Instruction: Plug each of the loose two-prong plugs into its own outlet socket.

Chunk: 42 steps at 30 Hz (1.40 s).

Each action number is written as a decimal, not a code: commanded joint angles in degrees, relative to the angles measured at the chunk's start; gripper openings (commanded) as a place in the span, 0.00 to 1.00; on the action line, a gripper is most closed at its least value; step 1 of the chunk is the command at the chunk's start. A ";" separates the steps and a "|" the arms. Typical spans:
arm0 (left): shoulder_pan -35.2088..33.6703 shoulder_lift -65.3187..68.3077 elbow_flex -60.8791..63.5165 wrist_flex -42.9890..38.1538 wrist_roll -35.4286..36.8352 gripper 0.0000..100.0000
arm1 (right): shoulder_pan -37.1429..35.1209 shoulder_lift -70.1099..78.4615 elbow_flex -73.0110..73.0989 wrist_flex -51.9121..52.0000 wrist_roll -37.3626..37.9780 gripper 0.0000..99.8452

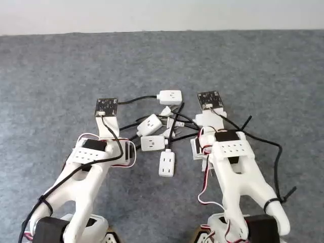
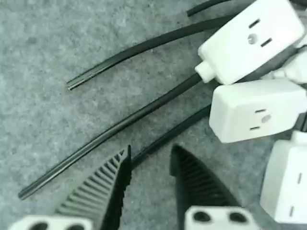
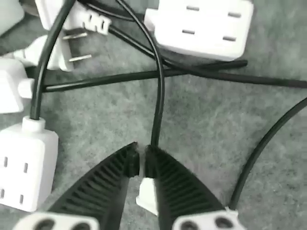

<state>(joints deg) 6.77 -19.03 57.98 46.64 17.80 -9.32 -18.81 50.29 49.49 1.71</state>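
Plug [image 3: 146,194] is held pinched in the right gripper [image 3: 141,155], low over the mat [image 3: 216,143], its cord [image 3: 160,96] trailing toward the sockets [image 3: 201,24]. Left gripper [image 2: 151,158] is part open, nothing gripped. Risk is judged: crossed cords could be snagged and sockets dragged, leaving the plug presented askew at insertion.

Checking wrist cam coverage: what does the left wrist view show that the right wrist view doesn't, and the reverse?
Left wrist view's own: the open left claw astride a black cable, loose cable ends, and three white sockets side by side.

Right wrist view's own: the right claw shut on a white piece where a cable ends, a two-prong plug with bare prongs, and a four-slot socket block.

Shared: grey carpet, black cables and white sockets. I can't tell whether any socket is the same one.
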 commanded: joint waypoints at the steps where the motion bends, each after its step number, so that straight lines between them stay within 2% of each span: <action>1: -0.53 -1.67 0.92 -3.43 -0.09 0.06 | 0.13 -5.23 -2.81 2.95 0.26 0.01; 5: -0.53 -2.02 1.89 -4.75 -0.09 0.06 | -0.13 -11.82 2.37 3.47 1.05 0.01; 9: -0.53 -1.85 1.89 -4.75 -0.09 0.06 | 0.04 -13.23 6.77 3.91 6.51 0.01; 26: -0.53 -1.49 1.98 -5.45 -0.09 0.05 | 5.93 9.45 -8.44 9.63 6.77 0.01; 42: -0.44 -1.49 1.98 -5.36 -0.09 0.06 | 4.09 -4.70 -5.71 7.87 6.33 0.01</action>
<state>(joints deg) 6.77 -19.38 60.35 42.33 17.89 -5.10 -21.10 45.45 58.20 7.78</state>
